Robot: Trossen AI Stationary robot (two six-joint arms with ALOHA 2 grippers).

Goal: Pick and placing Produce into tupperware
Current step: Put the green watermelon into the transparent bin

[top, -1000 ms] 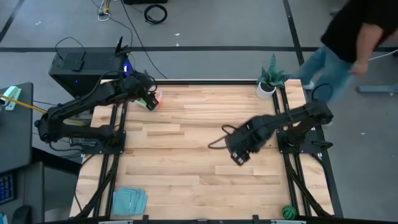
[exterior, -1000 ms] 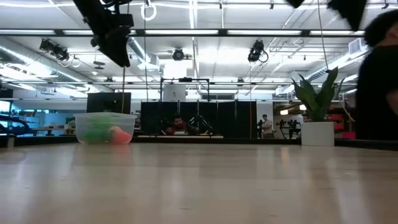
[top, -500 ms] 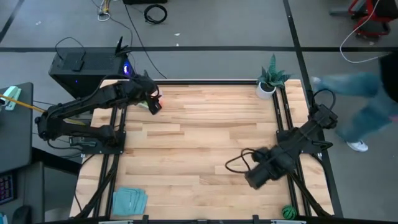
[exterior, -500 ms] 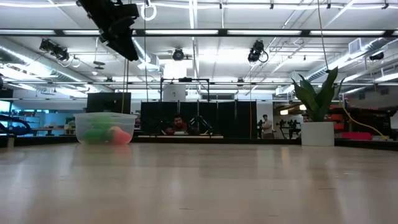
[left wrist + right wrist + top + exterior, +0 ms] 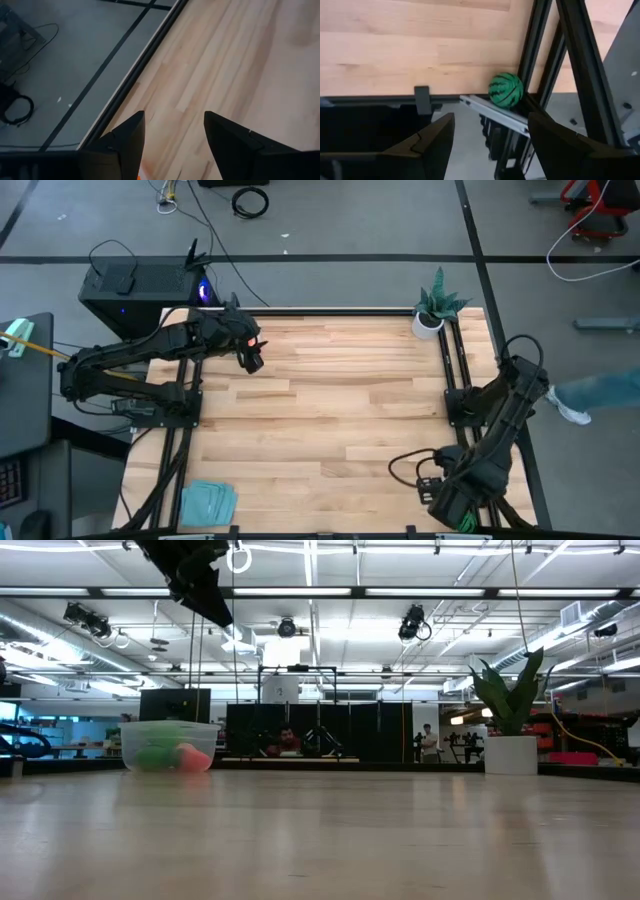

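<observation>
From my station, the left tool (image 5: 251, 360) hangs above the far-left part of the surface (image 5: 320, 410) with its two fingers (image 5: 127, 137) spread apart and nothing between them. In its own wrist view only bare planks and the surface's edge lie ahead, plus a sliver of orange-red at the frame's bottom that is cut off too much to name. From overhead the tool and arm cover whatever sits under them, so I only find the tupperware (image 5: 168, 746) in the low view: it stands on the surface below the tool, well clear of it, with a green shape (image 5: 152, 754) and a red-orange piece (image 5: 191, 757) inside (blurred through the clear wall, so I cannot tell which produce they are).

The right tool (image 5: 487, 142) is at the near-right corner, fingers (image 5: 436, 137) apart and empty. Straight ahead of it, well below the fingertips, the dark green striped ball (image 5: 505, 90) rests against the metal frame rail (image 5: 495, 114) at the surface's edge. Overhead, the arm hides nearly all of that ball (image 5: 466, 523); only a green sliver shows beside the tool.
</observation>
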